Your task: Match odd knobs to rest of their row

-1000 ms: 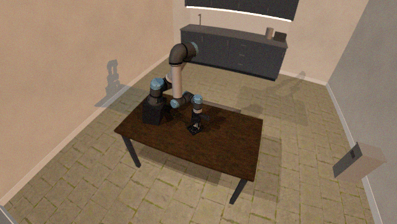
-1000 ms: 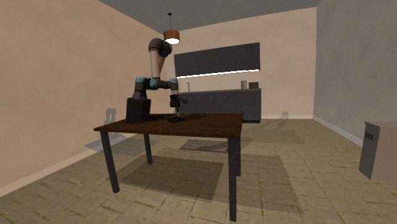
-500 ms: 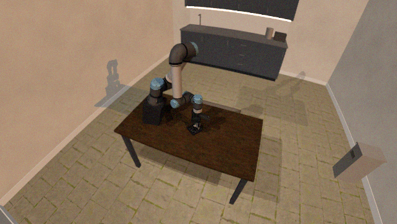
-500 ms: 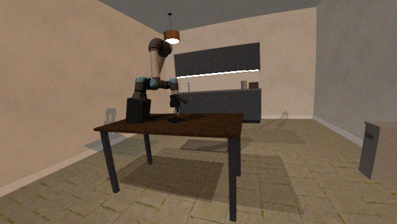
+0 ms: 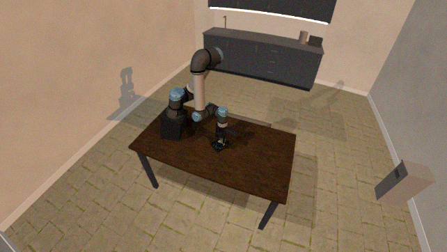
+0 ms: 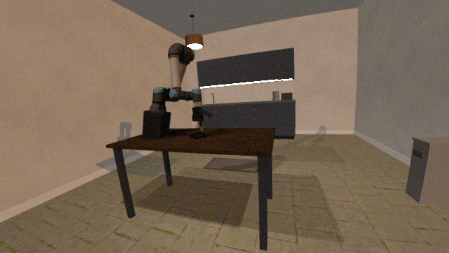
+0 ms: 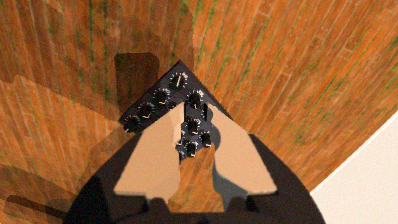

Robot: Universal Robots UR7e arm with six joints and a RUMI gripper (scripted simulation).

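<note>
Right under and just ahead of the gripper (image 5: 221, 140) (image 6: 201, 131) (image 7: 195, 105), whose fingers stand a little apart with nothing between them, sits the knob box (image 5: 219, 149) (image 6: 198, 136) (image 7: 181, 68), but I can't tell which knobs already match and which still need turning.

One table (image 5: 244, 156) (image 6: 210, 141), one pendant lamp (image 6: 194, 40)

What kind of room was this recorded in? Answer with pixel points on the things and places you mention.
Probably a kitchen: dark base cabinets (image 5: 240, 59) (image 6: 245, 117) run along the back wall, a faucet (image 5: 225, 21) (image 6: 213, 98) stands at the counter, and wall cabinets (image 5: 278, 8) (image 6: 248, 68) hang above with a light strip.
</note>
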